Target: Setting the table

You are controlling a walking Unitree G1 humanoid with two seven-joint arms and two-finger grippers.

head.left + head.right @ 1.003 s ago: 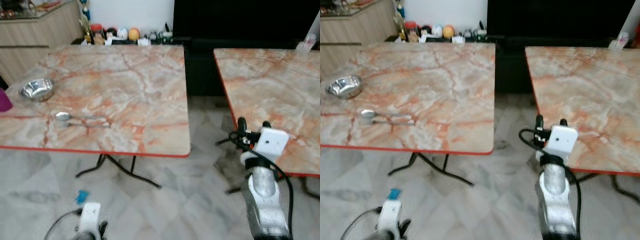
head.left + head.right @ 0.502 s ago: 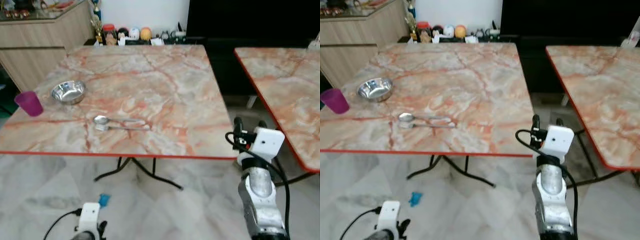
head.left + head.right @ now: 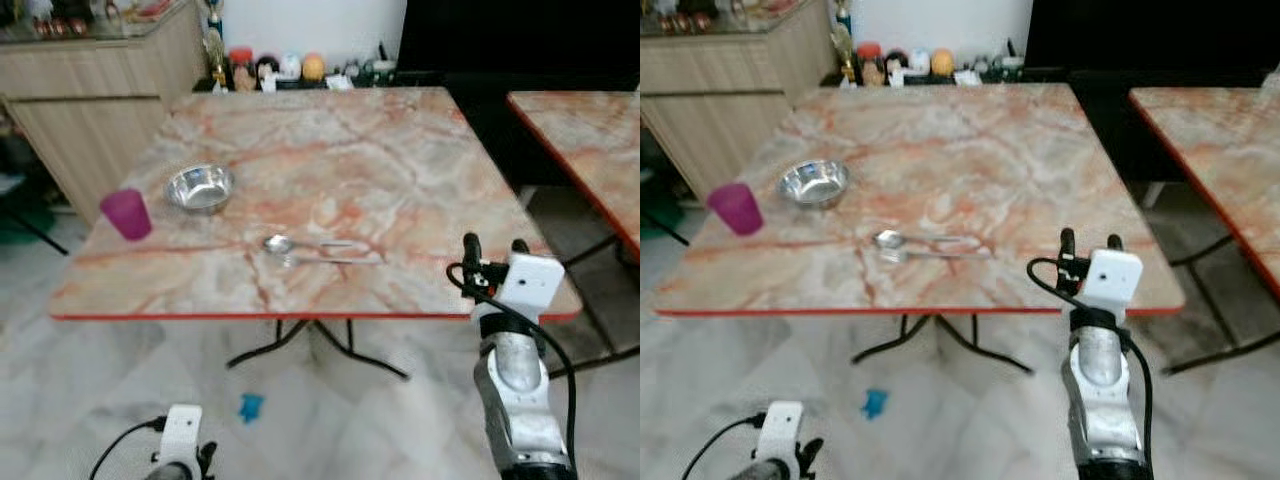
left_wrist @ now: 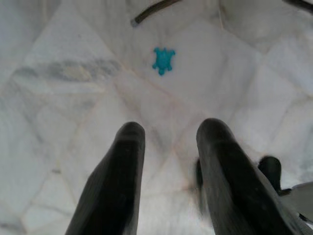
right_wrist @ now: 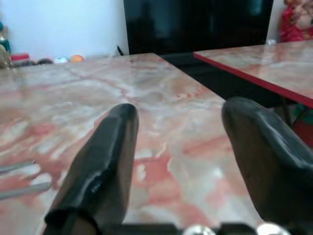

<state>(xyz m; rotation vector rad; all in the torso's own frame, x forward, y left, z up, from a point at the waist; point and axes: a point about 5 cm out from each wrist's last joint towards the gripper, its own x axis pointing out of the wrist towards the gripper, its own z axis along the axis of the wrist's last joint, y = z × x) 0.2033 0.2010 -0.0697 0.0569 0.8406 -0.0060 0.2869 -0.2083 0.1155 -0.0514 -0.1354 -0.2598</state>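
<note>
The right gripper, fingers wide apart and empty, should reach slowly over the table toward the spoon and pinch its handle.

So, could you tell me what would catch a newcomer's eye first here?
Probably the marbled table with its red edge, carrying a purple cup near its left edge, a steel bowl beside it, and a spoon mid-table. Next, the right gripper, raised and open at the table's near right corner.

Small blue turtle-shaped object on the pale marble floor, wooden cabinet well beyond.
</note>
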